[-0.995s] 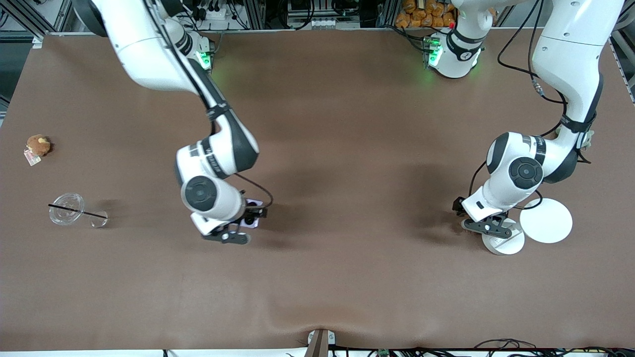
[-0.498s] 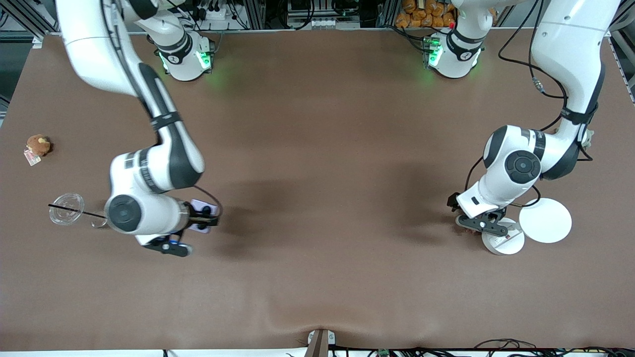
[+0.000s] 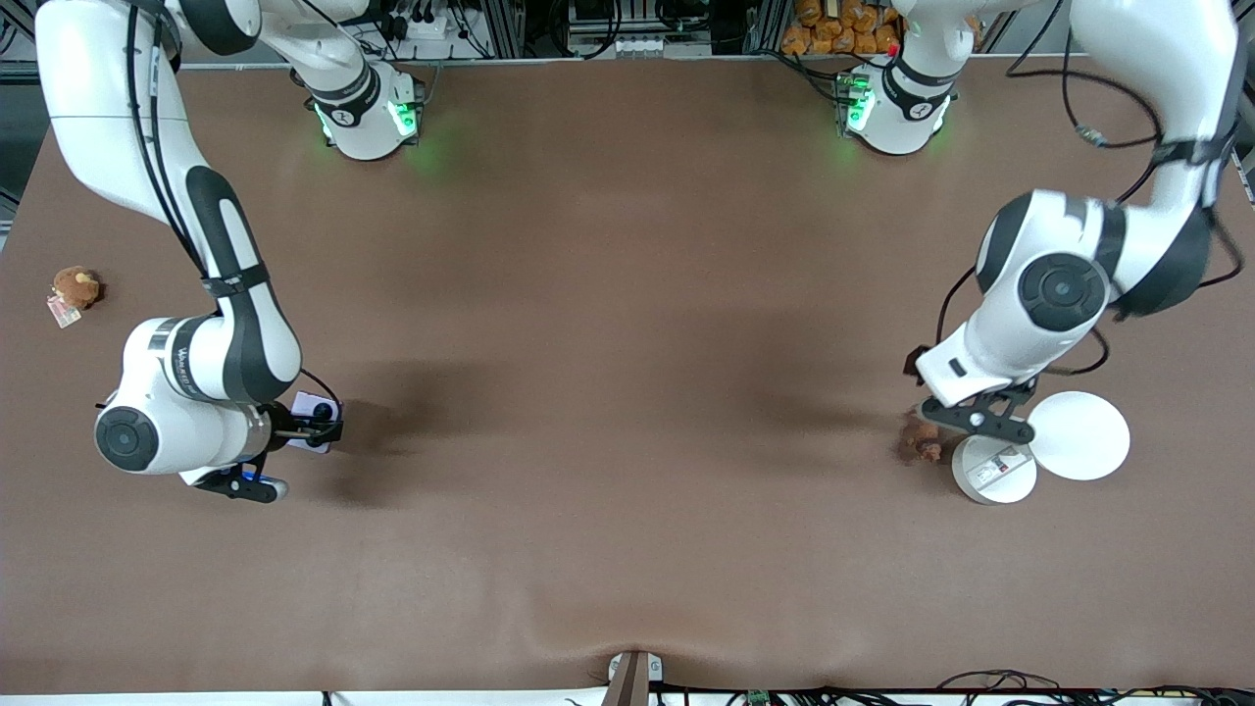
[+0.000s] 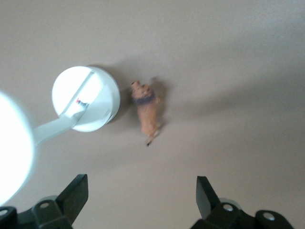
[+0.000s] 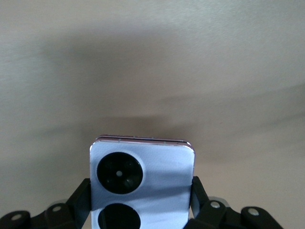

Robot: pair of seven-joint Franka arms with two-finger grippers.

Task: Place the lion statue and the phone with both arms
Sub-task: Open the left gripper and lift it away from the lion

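Brown surface (image 3: 627, 343) bears the lion statue (image 3: 922, 441), released beside a white disc (image 3: 993, 474) under the spread left hand (image 3: 976, 424), while the right hand (image 3: 294, 446) grasps the phone (image 3: 312, 405), seemingly aloft, needing lowering next.

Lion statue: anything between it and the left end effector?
Nothing visible. The lion statue lies on bare table beside the small white disc, apart from it. The left end effector is open, above it, with only open space between.
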